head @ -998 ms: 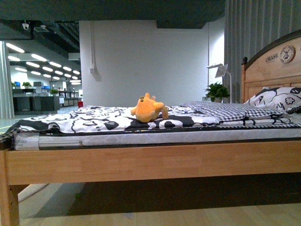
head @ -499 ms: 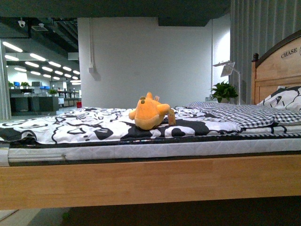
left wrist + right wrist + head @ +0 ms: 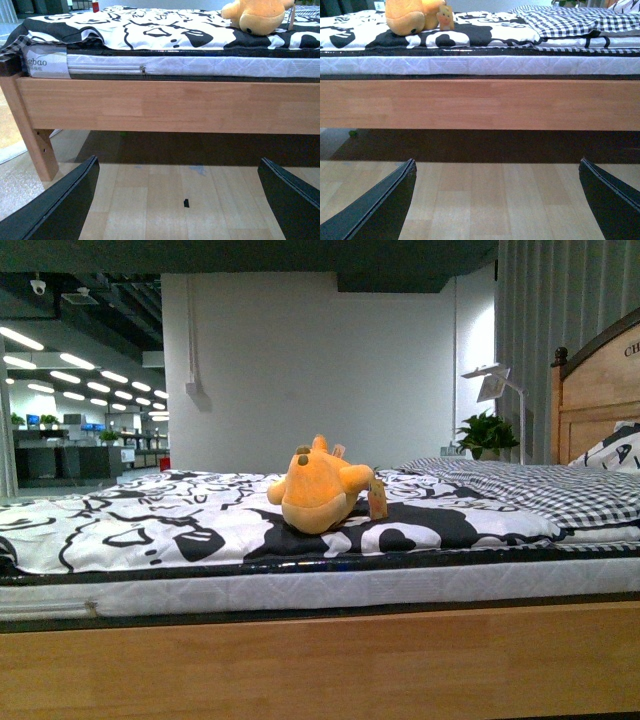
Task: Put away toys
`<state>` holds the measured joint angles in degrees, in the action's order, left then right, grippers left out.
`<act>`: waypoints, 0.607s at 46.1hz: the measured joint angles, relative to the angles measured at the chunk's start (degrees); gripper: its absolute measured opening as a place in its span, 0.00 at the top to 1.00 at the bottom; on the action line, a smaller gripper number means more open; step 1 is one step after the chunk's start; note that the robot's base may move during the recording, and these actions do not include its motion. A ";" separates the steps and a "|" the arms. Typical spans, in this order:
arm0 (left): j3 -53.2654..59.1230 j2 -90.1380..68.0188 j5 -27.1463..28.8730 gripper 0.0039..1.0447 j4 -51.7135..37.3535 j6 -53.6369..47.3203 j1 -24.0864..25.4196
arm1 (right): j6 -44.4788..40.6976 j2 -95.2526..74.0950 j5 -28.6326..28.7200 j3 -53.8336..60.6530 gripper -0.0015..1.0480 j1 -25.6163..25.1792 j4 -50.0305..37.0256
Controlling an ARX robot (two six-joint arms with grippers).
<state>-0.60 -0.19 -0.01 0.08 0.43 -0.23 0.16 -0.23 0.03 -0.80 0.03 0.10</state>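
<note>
An orange plush toy (image 3: 317,494) with a paper hang tag lies on the black-and-white bedspread (image 3: 130,530) near the bed's near side. It also shows in the left wrist view (image 3: 260,15) and the right wrist view (image 3: 412,17). Neither arm shows in the front view. My left gripper (image 3: 185,200) is open and empty, low over the wood floor in front of the bed. My right gripper (image 3: 500,200) is open and empty, also low over the floor, well short of the toy.
The bed's wooden side rail (image 3: 320,665) and white mattress edge (image 3: 300,590) stand between the grippers and the toy. A bed leg (image 3: 37,150) stands at the foot end. A headboard (image 3: 595,400), checked blanket (image 3: 560,490) and potted plant (image 3: 487,433) are on the right.
The view has moved closer to the bed: the toy looks larger, the headboard has slid toward the right edge, and the floor has dropped out of the front view.
</note>
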 joint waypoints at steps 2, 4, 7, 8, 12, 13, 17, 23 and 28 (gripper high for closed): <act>0.00 0.00 0.02 0.06 0.00 0.00 -0.02 | 0.00 0.00 0.00 0.02 0.06 0.00 0.00; 0.00 0.00 0.04 0.06 0.00 0.00 0.00 | 0.00 0.00 0.02 0.00 0.06 0.00 0.00; 0.00 -0.02 0.00 0.06 0.00 0.00 0.00 | 0.00 0.00 0.02 0.02 0.06 0.00 0.00; 0.00 0.00 0.00 0.06 0.00 0.00 0.00 | 0.00 0.00 0.02 0.02 0.06 0.00 0.00; 0.00 0.00 0.02 0.06 0.00 0.00 0.00 | 0.00 0.00 0.04 0.02 0.06 0.00 0.00; 0.00 0.00 0.04 0.06 0.00 0.00 -0.02 | 0.00 0.00 0.04 0.00 0.06 0.00 0.00; 0.00 0.00 0.02 0.06 0.00 0.00 -0.02 | 0.00 0.00 0.02 0.02 0.06 0.00 0.00; 0.00 0.00 0.00 0.06 0.00 0.00 0.00 | 0.00 0.00 0.02 0.02 0.06 0.00 0.00; 0.00 0.00 0.04 0.06 0.00 0.00 0.00 | 0.00 0.00 0.02 0.00 0.06 0.00 0.00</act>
<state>-0.60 -0.19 0.03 0.08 0.43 -0.23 0.16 -0.23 0.05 -0.80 0.03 0.10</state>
